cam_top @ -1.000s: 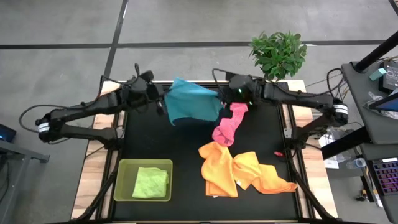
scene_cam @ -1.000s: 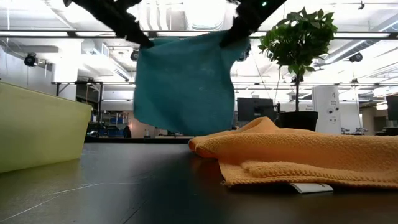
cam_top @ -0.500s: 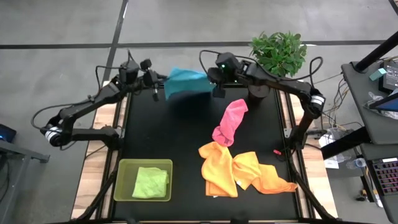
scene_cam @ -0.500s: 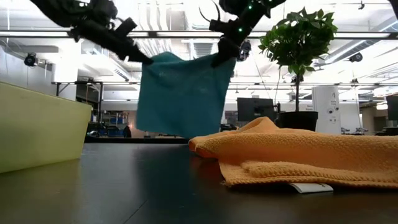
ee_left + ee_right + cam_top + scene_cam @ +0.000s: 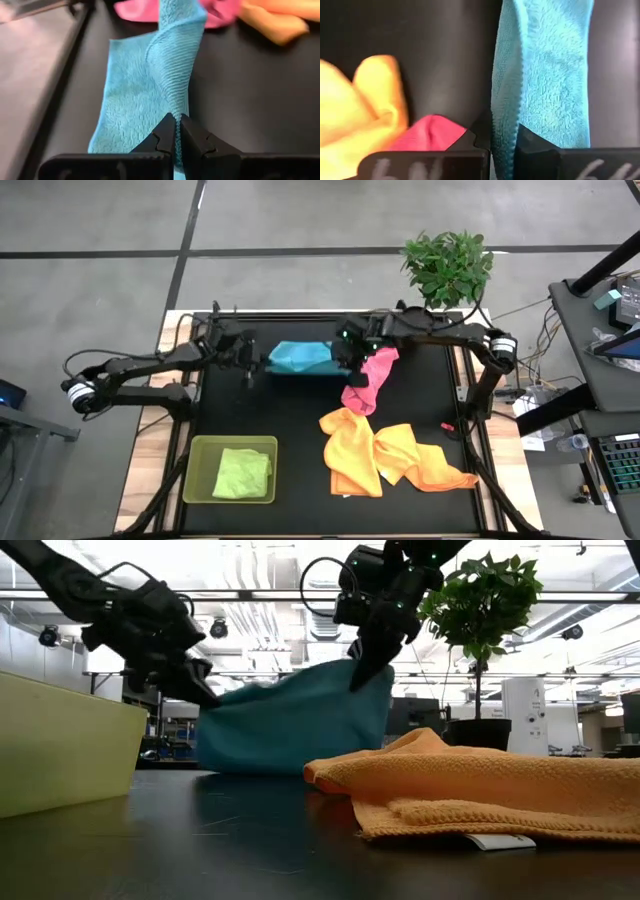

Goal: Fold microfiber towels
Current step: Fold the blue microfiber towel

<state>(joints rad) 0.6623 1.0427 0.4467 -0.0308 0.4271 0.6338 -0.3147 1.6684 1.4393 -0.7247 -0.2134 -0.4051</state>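
At seven o'clock on the black table [image 5: 300, 430] a lime-green tray [image 5: 197, 450] holds a lime green towel [image 5: 243, 473]. Toward eleven o'clock the left gripper [image 5: 252, 360] pinches one corner of the light blue towel [image 5: 300, 358], fingers pressed together on the cloth. The towel's lower part lies on the table near twelve o'clock, its top edge held up between both arms. The right gripper [image 5: 345, 357] clamps the opposite corner. A pink towel [image 5: 368, 380] lies just beside it at one o'clock; orange towels [image 5: 390, 455] sprawl at five o'clock
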